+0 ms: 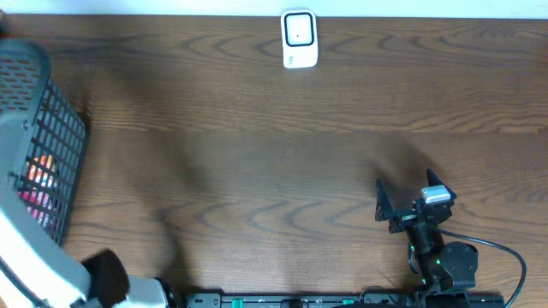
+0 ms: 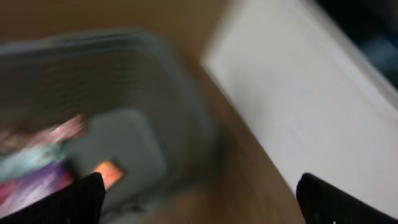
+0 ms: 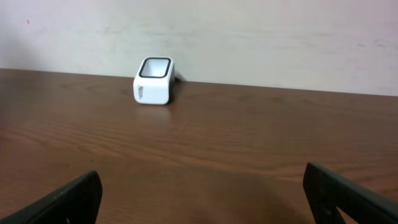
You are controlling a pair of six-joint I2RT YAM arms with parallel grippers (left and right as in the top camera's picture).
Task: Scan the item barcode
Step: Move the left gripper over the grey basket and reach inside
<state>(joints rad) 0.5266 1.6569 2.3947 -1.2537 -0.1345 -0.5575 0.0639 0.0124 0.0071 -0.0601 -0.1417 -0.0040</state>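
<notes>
Plainly, the opening step is in hand: an item is yet to be fetched, and nothing is held. The left gripper (image 2: 200, 190) is seen with its jaws spread wide and empty, aimed down into the basket (image 1: 60, 128), which stands at nine o'clock on the table (image 1: 257, 171). The task's things, a few bright packets (image 2: 37, 168), lie in the basket's bottom. The left wrist view is blurred, so their kind and any barcode cannot be made out. The right gripper (image 3: 200, 183) is likewise spread wide and empty, low over the wood at about five o'clock. It is pointed toward the scanner (image 1: 299, 38), which stands at twelve o'clock, near the far edge and just before the wall (image 3: 249, 31).

For the next move, a descent between the basket's walls is judged to be called for. One packet is to be singled out and closed upon, then lifted clear of the rim. It is then to be carried toward twelve o'clock, with its barcode turned to the scanner's window. The mesh walls are tall and the room inside looks tight, so the rim may be caught by a finger. From basket to scanner the wood is bare and a broad path is left open; the right arm lies well apart from it.
</notes>
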